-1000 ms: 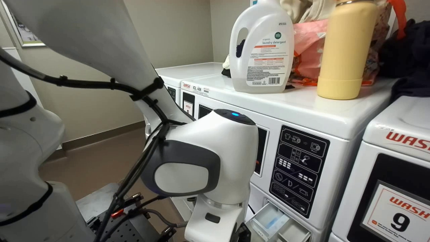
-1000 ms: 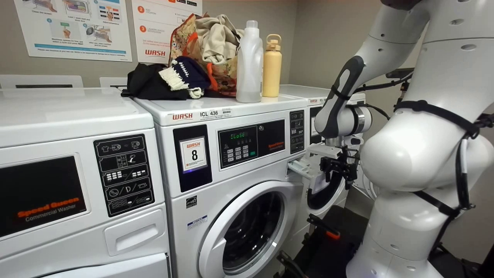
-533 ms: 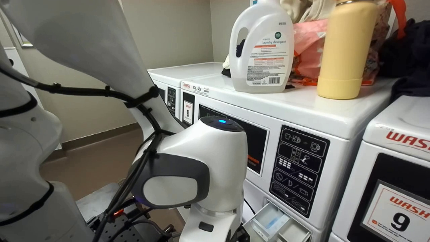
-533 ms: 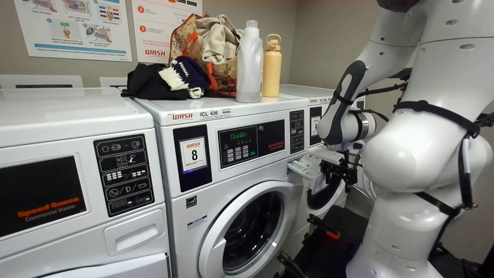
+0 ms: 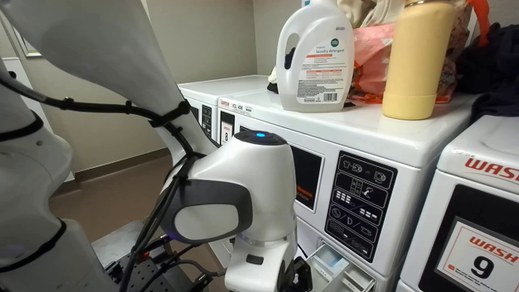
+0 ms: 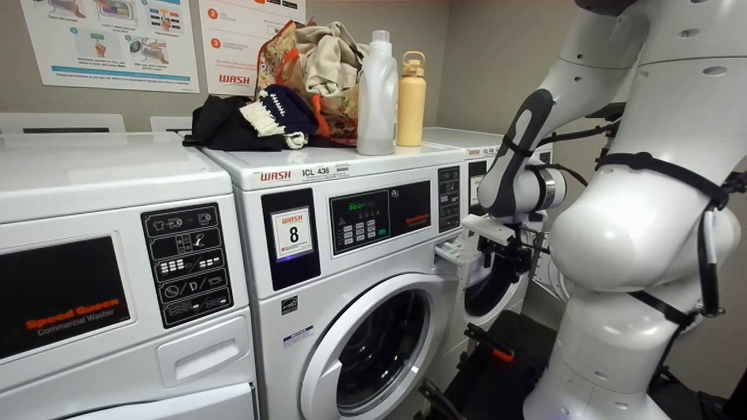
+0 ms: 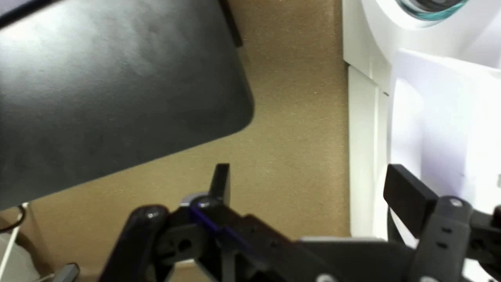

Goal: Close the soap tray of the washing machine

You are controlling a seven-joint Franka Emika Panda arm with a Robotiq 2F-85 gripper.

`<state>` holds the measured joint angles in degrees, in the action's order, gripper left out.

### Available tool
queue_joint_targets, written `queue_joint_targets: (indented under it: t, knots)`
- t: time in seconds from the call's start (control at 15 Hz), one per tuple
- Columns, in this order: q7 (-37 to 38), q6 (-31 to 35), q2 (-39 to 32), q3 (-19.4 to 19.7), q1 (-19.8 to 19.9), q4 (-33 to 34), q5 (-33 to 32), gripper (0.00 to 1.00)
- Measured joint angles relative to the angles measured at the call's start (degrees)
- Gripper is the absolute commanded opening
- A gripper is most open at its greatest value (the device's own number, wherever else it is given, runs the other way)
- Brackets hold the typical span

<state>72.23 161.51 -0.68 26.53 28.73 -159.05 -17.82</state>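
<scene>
The soap tray (image 5: 329, 265), pale bluish-white with inner compartments, sticks out of the washing machine (image 6: 373, 169) below its black button panel. In an exterior view the tray (image 6: 454, 252) shows at the machine's upper right front, partly behind my gripper (image 6: 505, 259). In the wrist view my gripper (image 7: 308, 170) is open with nothing between its fingers. Its right finger overlaps a white panel (image 7: 434, 117), apparently the tray's front; whether they touch cannot be told. In an exterior view only a dark part of the gripper (image 5: 301, 275) shows beside the tray.
The round door (image 6: 318, 356) stands below the tray. A detergent bottle (image 5: 316, 61), a yellow bottle (image 5: 419, 61) and a bag (image 6: 344, 116) stand on the machine. A neighbouring machine marked 9 (image 5: 482, 263) stands beside it. A dark platform (image 7: 117, 90) shows in the wrist view.
The gripper has moved toward the machine since half a second ago. The soap tray has not moved, and sticks out as far as before. The display text has changed.
</scene>
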Motion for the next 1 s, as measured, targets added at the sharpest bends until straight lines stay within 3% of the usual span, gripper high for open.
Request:
queue_joint_targets:
  t: [0.4, 1.0]
  knots:
    - [0.0, 8.3, 0.2, -2.6, -3.2, 0.8, 2.1, 1.0]
    - [0.0, 8.8, -3.4, -4.4, -4.8, 3.0, 5.0, 1.0]
